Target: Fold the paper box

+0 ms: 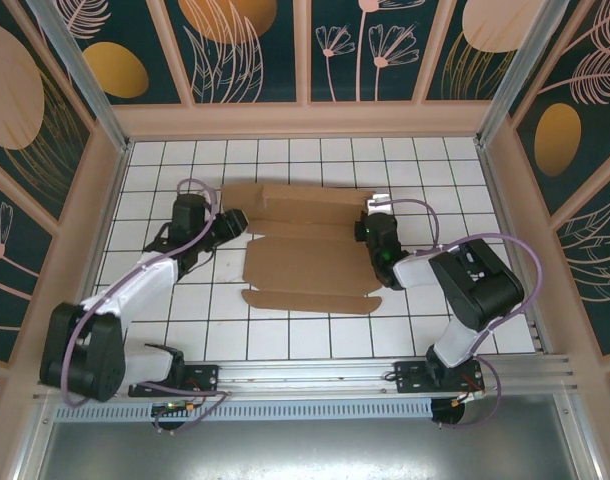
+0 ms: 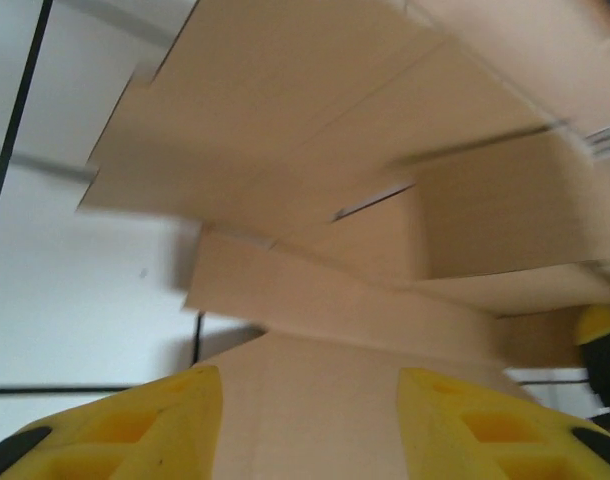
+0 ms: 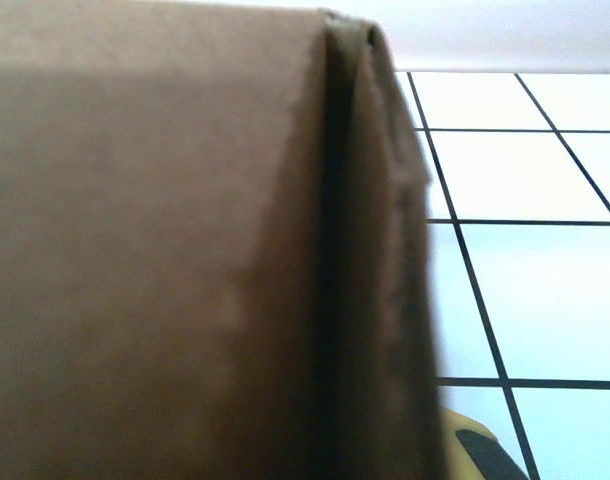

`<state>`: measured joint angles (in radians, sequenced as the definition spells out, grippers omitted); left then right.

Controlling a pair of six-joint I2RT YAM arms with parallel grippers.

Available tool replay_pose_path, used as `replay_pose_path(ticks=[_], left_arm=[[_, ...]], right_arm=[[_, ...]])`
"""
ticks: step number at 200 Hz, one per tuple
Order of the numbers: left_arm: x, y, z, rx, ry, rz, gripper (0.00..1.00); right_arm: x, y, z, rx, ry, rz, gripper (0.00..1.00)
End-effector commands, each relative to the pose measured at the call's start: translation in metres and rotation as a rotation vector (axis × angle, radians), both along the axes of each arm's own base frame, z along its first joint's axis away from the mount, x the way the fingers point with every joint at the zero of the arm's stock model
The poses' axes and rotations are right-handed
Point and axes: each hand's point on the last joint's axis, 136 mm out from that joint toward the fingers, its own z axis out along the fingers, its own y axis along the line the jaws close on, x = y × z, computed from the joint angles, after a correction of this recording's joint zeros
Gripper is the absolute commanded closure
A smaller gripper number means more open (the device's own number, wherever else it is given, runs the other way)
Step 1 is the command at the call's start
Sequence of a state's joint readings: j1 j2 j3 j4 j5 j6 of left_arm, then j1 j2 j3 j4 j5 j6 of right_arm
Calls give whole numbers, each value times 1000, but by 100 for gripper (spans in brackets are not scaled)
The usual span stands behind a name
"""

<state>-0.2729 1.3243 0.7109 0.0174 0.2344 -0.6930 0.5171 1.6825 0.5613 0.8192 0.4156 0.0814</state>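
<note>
The paper box (image 1: 305, 262) lies as a brown die-cut cardboard sheet on the middle of the white tiled table, its back panel and side flaps partly raised. My left gripper (image 1: 235, 222) is at the sheet's left edge. In the left wrist view its yellow fingers (image 2: 155, 430) stand apart over a cardboard flap (image 2: 315, 150), open, gripping nothing. My right gripper (image 1: 368, 232) is at the sheet's right edge. The right wrist view has a folded double layer of cardboard (image 3: 165, 250) pressed close, with one yellow finger (image 3: 475, 455) beside it; the jaws are shut on that flap.
Patterned enclosure walls (image 1: 85, 180) ring the table on three sides. An aluminium rail (image 1: 315, 375) with both arm bases runs along the near edge. Bare tiles (image 1: 315, 335) lie between the sheet and the rail.
</note>
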Motion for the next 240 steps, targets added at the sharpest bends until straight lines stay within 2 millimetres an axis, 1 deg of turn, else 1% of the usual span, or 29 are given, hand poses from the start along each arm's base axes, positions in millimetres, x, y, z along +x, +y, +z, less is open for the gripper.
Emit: replay_pose_path(ticks=[1, 22, 45, 68, 88, 97, 100, 106, 127, 163, 184, 200, 223, 240], left_arm=[[5, -8, -19, -18, 63, -28, 53], [18, -12, -32, 19, 102, -55, 53], [30, -18, -38, 32, 114, -81, 50], [35, -24, -49, 25, 135, -105, 46], [41, -24, -63, 56, 167, -114, 42], [44, -24, -60, 56, 158, -115, 39], [43, -24, -70, 60, 181, -116, 38], [43, -25, -73, 58, 189, -119, 37], [45, -33, -72, 19, 174, -144, 33], [49, -51, -71, -79, 152, -199, 34], [51, -57, -73, -118, 151, -208, 34], [52, -60, -70, -145, 137, -214, 34], [53, -63, -59, -170, 101, -225, 35], [57, -57, -56, -134, 87, -204, 35]], right_arm=[[-7, -2, -10, 51, 42, 16, 97], [-8, -1, -14, 68, 51, 26, 97], [-8, 3, -15, 79, 55, 40, 97], [-8, 4, -18, 83, 59, 48, 97], [-7, 7, -19, 89, 64, 57, 97], [-7, 8, -20, 92, 66, 62, 97], [-6, 9, -19, 93, 65, 64, 97], [-6, 10, -19, 97, 65, 67, 97], [-6, 13, -22, 109, 72, 78, 96], [-6, 16, -28, 132, 86, 83, 97], [-5, 17, -29, 133, 88, 85, 97], [-5, 17, -30, 132, 90, 86, 97], [-4, 19, -30, 133, 92, 93, 97], [-4, 20, -32, 126, 96, 98, 97]])
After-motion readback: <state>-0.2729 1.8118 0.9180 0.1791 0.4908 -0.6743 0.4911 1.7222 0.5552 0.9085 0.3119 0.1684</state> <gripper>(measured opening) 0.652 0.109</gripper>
